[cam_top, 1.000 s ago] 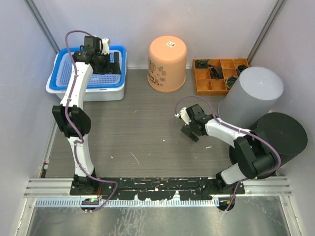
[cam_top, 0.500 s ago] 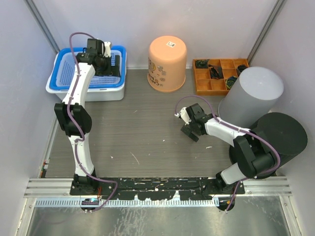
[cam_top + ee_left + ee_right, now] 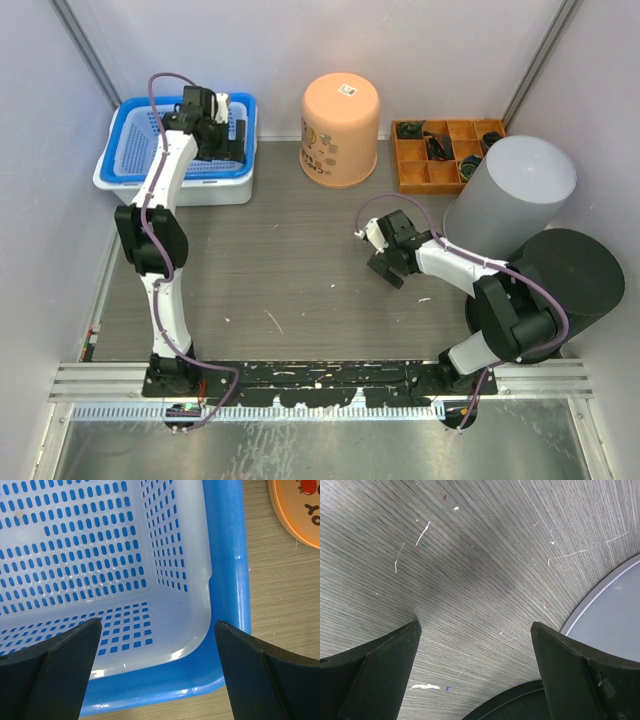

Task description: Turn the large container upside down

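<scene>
Left wrist: left gripper (image 3: 157, 625) was held spread over the blue plastic basket (image 3: 225, 555). It was judged light, stiff, best pinched at its rim.

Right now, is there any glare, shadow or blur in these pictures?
Left wrist view: small glare spots on the glossy corner of the basket; fingers dark, soft-edged. Right wrist view: a soft shadow crosses the table. Top external view: evenly lit, sharp.
</scene>
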